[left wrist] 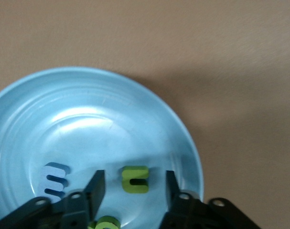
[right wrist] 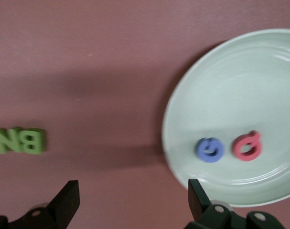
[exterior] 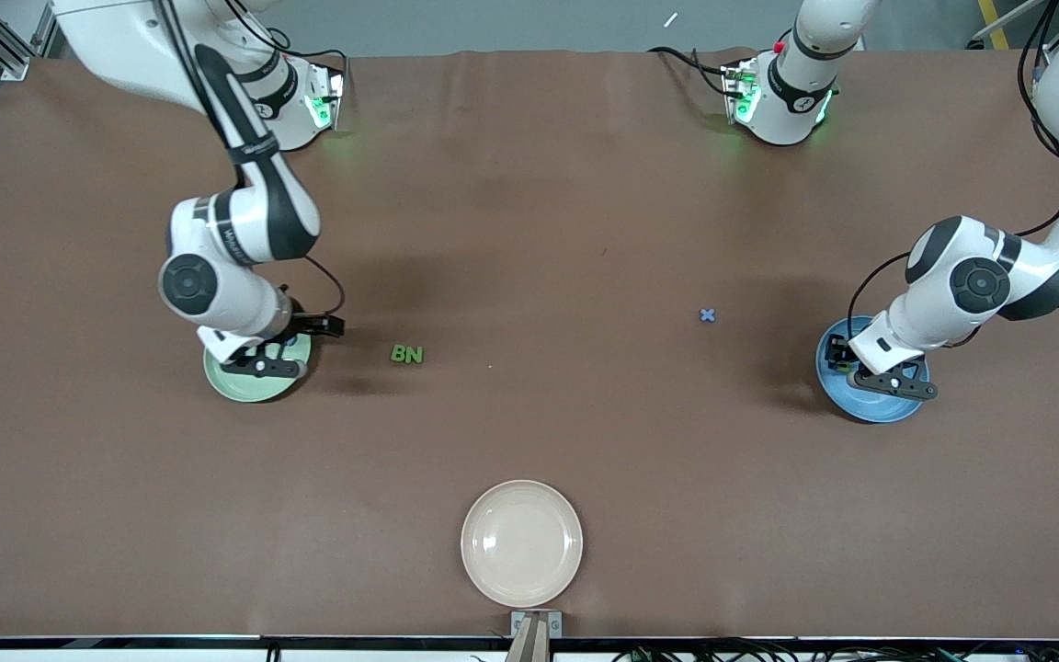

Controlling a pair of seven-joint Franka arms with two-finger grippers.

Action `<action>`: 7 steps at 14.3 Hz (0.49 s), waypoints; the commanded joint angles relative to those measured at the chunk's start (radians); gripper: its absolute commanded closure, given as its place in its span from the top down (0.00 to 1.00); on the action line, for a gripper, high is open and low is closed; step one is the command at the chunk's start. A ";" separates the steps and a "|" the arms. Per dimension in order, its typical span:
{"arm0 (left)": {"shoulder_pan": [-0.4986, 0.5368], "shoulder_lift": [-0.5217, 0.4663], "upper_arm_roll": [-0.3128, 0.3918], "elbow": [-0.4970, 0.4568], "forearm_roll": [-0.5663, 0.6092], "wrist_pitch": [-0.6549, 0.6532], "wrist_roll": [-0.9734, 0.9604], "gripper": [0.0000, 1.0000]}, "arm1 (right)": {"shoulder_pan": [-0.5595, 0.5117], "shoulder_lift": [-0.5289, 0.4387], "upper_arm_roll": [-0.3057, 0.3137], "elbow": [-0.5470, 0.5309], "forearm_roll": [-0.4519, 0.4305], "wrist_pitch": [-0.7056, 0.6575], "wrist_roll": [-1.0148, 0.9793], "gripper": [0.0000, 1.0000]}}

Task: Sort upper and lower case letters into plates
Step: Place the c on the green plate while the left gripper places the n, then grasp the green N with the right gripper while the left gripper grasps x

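My left gripper point(exterior: 888, 379) hangs open low over the bright blue plate point(exterior: 870, 409). In the left wrist view a green small letter point(left wrist: 135, 179) lies on the blue plate point(left wrist: 87, 119) between the spread fingers, touching neither. A blue m point(left wrist: 55, 180) and a second green small letter point(left wrist: 104, 223) lie beside it. My right gripper point(exterior: 265, 363) is open and empty over the rim of the pale green plate point(exterior: 235, 386). That plate point(right wrist: 250, 86) holds a blue G point(right wrist: 210, 150) and a red Q point(right wrist: 247, 146). Green B and N point(exterior: 407, 354) lie together on the table. A blue x point(exterior: 707, 315) lies alone.
A cream-white plate point(exterior: 521, 542) sits empty by the table edge nearest the front camera. The brown table top point(exterior: 529, 230) stretches bare between the two arms' bases.
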 commanded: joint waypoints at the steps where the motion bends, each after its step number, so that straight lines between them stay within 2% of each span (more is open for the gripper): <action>1: 0.000 -0.030 -0.078 0.025 -0.023 -0.082 -0.011 0.99 | 0.071 0.017 -0.007 0.039 0.017 0.006 0.124 1.00; 4: 0.001 -0.053 -0.179 0.037 -0.132 -0.157 -0.087 0.99 | 0.077 0.066 -0.005 0.059 0.023 0.076 0.231 1.00; 5: 0.000 -0.051 -0.207 0.035 -0.136 -0.170 -0.150 0.99 | 0.088 0.072 -0.007 0.053 0.065 0.104 0.297 1.00; 6: -0.011 -0.048 -0.224 0.027 -0.136 -0.174 -0.223 0.99 | 0.120 0.074 -0.008 0.053 0.108 0.121 0.450 1.00; 7: -0.042 -0.044 -0.228 0.021 -0.136 -0.174 -0.286 0.99 | 0.143 0.074 -0.008 0.058 0.112 0.123 0.576 1.00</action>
